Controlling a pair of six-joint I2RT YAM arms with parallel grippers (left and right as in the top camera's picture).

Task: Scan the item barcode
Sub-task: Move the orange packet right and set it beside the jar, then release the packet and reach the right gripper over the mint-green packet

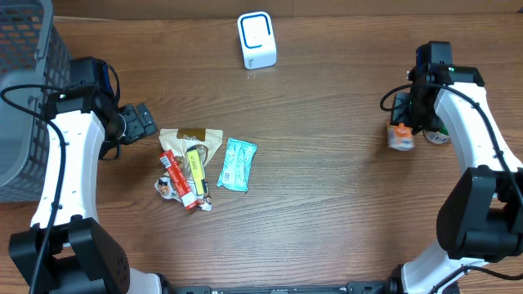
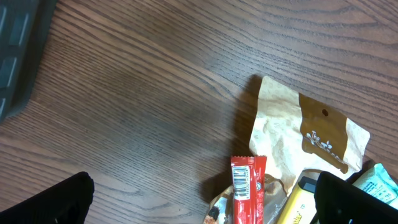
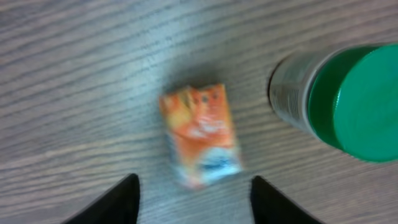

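Note:
A white and blue barcode scanner (image 1: pixel 257 39) stands at the back of the table. My right gripper (image 3: pixel 196 200) is open just above a small orange carton (image 3: pixel 202 137), which is falling free of both fingers; the view is blurred. From overhead the carton (image 1: pixel 400 137) is under the right gripper (image 1: pixel 404 113). My left gripper (image 2: pixel 205 202) is wide open with nothing between its fingers, hovering by a pile: a red bar (image 2: pixel 247 190) with its barcode up, a brown pouch (image 2: pixel 298 134) and a yellow item (image 2: pixel 297 204).
A can with a green lid (image 3: pixel 357 99) stands right beside the carton. A teal packet (image 1: pixel 236 163) lies at the right of the pile. A grey mesh basket (image 1: pixel 24 90) fills the far left edge, close behind the left arm.

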